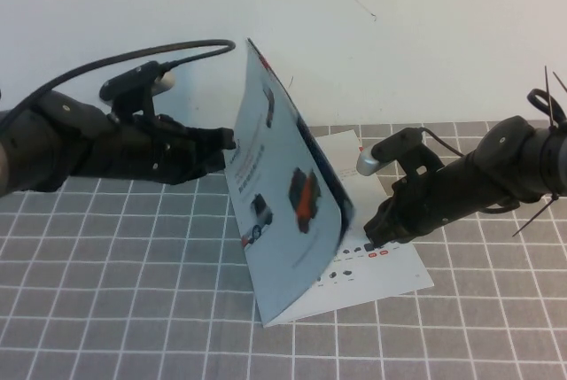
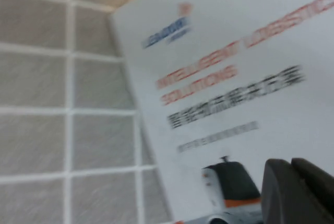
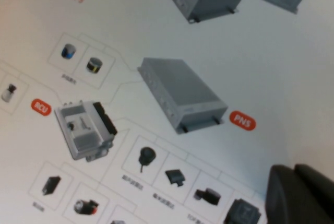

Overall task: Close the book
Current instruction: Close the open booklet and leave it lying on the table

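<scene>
Left gripper (image 1: 227,140) sits against the left edge of the raised cover (image 1: 282,181), about mid-height; whether it grips cannot be told. Right gripper (image 1: 376,233) rests on the flat page (image 1: 394,275) near its right edge; its opening cannot be told either. The book (image 1: 292,296) lies mid-table, its cover steep and leaning right over the page. Bare grid table (image 1: 106,300) lies to the left and in front
</scene>
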`<state>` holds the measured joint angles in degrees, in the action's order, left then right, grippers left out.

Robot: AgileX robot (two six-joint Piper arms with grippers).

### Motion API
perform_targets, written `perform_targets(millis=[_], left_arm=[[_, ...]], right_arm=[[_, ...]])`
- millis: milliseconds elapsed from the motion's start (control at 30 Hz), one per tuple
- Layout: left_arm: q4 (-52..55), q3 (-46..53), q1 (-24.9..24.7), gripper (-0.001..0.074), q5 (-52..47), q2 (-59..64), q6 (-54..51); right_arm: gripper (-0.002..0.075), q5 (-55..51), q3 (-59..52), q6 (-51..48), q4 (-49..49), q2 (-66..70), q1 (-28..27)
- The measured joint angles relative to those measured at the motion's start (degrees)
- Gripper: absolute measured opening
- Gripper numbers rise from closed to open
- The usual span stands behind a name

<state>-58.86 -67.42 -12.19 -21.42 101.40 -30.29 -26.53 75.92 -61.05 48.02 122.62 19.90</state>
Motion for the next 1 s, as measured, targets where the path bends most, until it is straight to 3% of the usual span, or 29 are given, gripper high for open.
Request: perform_targets(millis=[233,567,1000], left_arm=[[-0.6,-5.1,0.0,-0.0004,-8.4,-0.4,-7.9],[4.9,-5.1,0.0,-0.0004,-6.2,-11.5,-10.0],[7.7,-5.1,0.0,-0.0004,-10.6,-29.9,-13.6]], right_arm=[[-0.0001,0.7,-0.3,0.3,-0.6,-4.3,-0.6],[-0.0001,0.7,-0.3,0.3,-1.2,-19.5,-1.9],[-0.0001,1.9,-2.7,0.3,-1.2,-4.7,1.1]])
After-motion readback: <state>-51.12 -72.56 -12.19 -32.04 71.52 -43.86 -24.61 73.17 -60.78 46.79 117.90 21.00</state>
